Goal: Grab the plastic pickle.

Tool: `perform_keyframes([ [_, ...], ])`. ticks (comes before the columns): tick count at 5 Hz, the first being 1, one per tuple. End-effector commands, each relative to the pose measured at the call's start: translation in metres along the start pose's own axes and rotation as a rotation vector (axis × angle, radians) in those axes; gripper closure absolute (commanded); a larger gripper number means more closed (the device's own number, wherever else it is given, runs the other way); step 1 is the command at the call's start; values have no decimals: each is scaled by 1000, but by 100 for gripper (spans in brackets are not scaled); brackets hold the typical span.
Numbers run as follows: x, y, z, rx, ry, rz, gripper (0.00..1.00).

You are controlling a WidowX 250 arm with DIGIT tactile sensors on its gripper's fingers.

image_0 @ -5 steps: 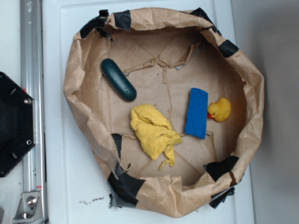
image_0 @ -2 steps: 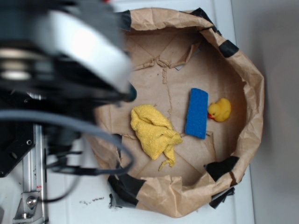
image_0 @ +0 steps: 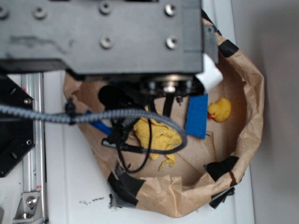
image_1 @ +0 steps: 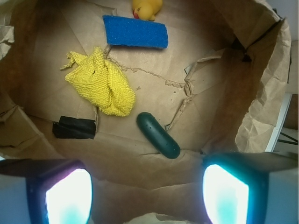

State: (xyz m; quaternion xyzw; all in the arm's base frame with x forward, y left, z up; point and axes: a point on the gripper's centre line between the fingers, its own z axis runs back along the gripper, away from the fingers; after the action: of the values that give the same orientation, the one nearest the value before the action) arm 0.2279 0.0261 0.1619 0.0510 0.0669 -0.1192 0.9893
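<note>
The plastic pickle (image_1: 158, 135) is a dark teal-green capsule lying on the brown paper floor of the bag, seen in the wrist view just above the space between my fingers. My gripper (image_1: 147, 193) is open, high over the bag's near wall, with nothing between its glowing pads (image_1: 67, 196). In the exterior view the arm's body covers the upper left of the bag and hides the pickle and the gripper.
A crumpled yellow cloth (image_1: 100, 83) (image_0: 161, 135) lies left of the pickle. A blue sponge (image_1: 135, 31) (image_0: 197, 115) and a yellow rubber duck (image_1: 146, 8) (image_0: 219, 110) sit farther off. The paper bag's crumpled walls (image_0: 250, 112) ring everything; black tape (image_1: 74, 128) patches the floor.
The arm has swung in from the left and now covers the upper left of the bag, hiding the pickle in the exterior view. The objects in the bag have not moved.
</note>
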Motion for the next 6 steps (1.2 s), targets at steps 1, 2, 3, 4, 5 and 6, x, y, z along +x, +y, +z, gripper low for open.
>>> perform_keyframes([
  [1,1,0,9,13,-36,-4,0],
  [2,1,0,9,13,-36,-4,0],
  [3,42,32,-39,50,-1,-72,0],
  [4,57,47,-73,24,33,-95,0],
  [5,42,43,-89,-19,44,-193,0],
  [6,12,44,-90,-72,24,-258,0],
])
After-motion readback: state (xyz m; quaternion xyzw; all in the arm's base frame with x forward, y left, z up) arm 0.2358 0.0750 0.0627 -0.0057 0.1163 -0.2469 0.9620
